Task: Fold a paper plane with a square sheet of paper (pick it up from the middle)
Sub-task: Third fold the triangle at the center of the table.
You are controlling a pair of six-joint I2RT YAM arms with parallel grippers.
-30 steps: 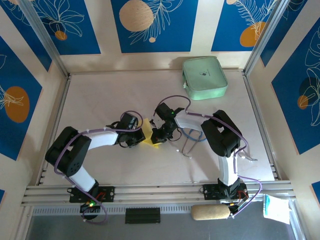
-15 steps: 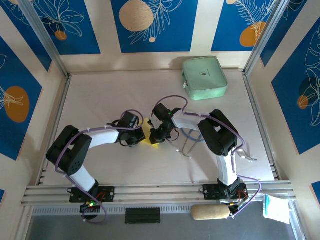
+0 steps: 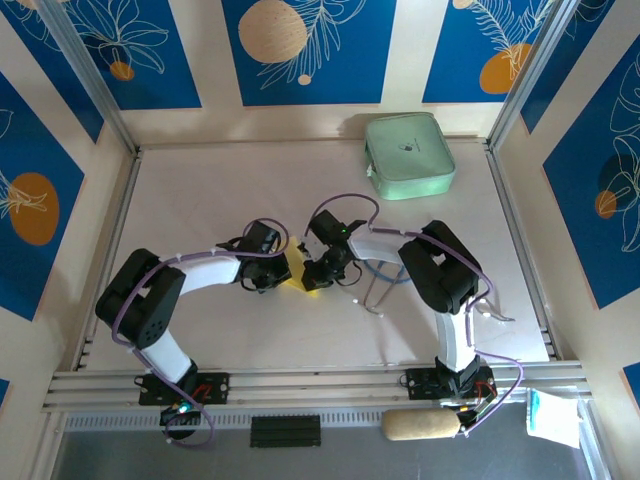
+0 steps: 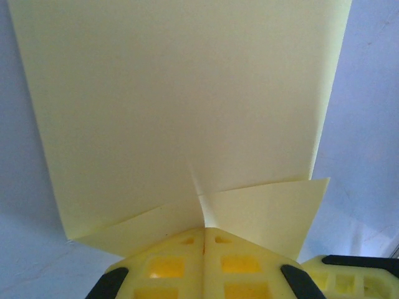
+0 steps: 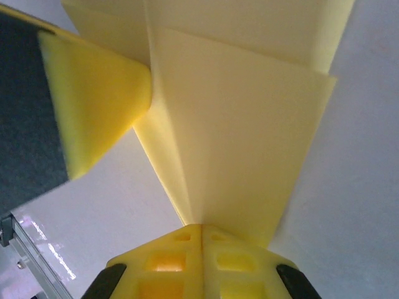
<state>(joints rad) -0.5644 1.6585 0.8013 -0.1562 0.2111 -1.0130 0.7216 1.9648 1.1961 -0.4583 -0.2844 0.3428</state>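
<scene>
Beige table (image 3: 200, 200) carries mint-green case (image 3: 409, 155), yellow paper (image 4: 174, 93).

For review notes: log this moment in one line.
stage: mid-fold | left pincer: shut, tip at partly folded yellow paper | right pincer: shut, tip at same paper

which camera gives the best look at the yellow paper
Left wrist: the yellow paper spreads broad and flat across the frame, with its folded flaps near the bottom. Right wrist shows a close, angled stretch with creases. Top external catches a tiny yellow sliver.
</scene>
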